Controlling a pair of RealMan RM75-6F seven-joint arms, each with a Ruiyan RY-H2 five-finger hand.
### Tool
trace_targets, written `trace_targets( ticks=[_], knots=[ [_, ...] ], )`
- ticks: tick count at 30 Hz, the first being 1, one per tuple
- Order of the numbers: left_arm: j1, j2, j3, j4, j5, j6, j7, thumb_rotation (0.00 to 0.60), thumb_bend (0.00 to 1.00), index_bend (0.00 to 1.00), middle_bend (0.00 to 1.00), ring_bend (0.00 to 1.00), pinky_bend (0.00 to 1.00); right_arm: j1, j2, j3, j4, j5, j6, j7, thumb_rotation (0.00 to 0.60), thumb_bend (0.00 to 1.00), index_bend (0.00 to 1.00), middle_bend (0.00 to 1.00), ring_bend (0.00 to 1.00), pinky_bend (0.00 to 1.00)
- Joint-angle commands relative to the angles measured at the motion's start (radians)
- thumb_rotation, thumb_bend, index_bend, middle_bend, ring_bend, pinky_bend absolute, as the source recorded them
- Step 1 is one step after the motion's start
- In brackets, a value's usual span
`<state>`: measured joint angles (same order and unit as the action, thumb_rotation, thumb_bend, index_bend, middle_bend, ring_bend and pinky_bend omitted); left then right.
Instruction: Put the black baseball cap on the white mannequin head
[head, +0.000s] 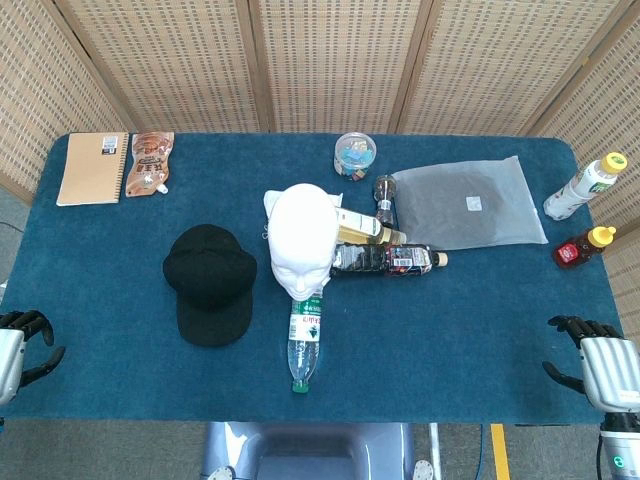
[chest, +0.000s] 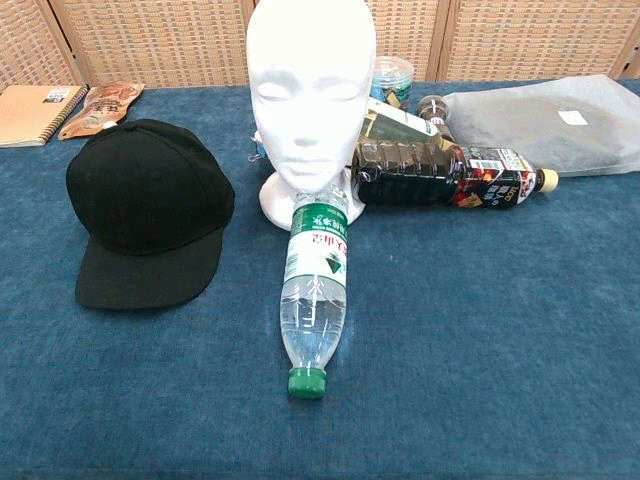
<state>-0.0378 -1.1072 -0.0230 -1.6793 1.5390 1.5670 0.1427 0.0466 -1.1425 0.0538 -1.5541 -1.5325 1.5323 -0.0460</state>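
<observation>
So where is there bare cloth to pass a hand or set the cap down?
Bare: front strip between left robot hand and water bottle, in front of the black cap; also bottle to right robot hand. Crowded: behind the mannequin head, among bottles.

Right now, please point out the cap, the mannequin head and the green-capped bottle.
cap (chest: 150, 195), chest view, on its crown.
mannequin head (chest: 310, 100), chest view, on the face.
green-capped bottle (chest: 315, 300), chest view, on its clear body.

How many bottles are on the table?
6. Clear green-capped water bottle before the white mannequin head; dark drink bottle, pale yellow one and small dark-capped one beside it; yellow-capped white and red-brown bottles far right.
</observation>
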Motion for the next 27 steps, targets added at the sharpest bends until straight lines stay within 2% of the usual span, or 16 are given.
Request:
trace_targets(
  ticks=[1, 11, 27],
  knots=[
    [0.002, 0.0, 0.001, 0.001, 0.0, 0.001, -0.001, 0.6, 0.21, 0.63, 0.5, 0.41, 0.41, -0.001, -0.001, -0.001, 0.0, -0.001, 0.001, 0.0, 0.6, 0.16, 0.36, 0.42, 0.44, 0.44],
    [0.017, 0.001, 0.01, 0.008, 0.012, 0.018, -0.017, 0.6, 0.21, 0.63, 0.5, 0.4, 0.41, -0.018, 0.008, -0.01, -0.001, -0.016, 0.026, 0.005, 0.6, 0.16, 0.36, 0.42, 0.44, 0.44],
    [-0.003, -0.004, -0.003, 0.015, 0.007, -0.011, -0.021, 0.6, 0.21, 0.63, 0.5, 0.4, 0.41, -0.022, 0.011, -0.007, -0.017, -0.018, 0.031, -0.015, 0.6, 0.16, 0.36, 0.42, 0.44, 0.44]
  ],
)
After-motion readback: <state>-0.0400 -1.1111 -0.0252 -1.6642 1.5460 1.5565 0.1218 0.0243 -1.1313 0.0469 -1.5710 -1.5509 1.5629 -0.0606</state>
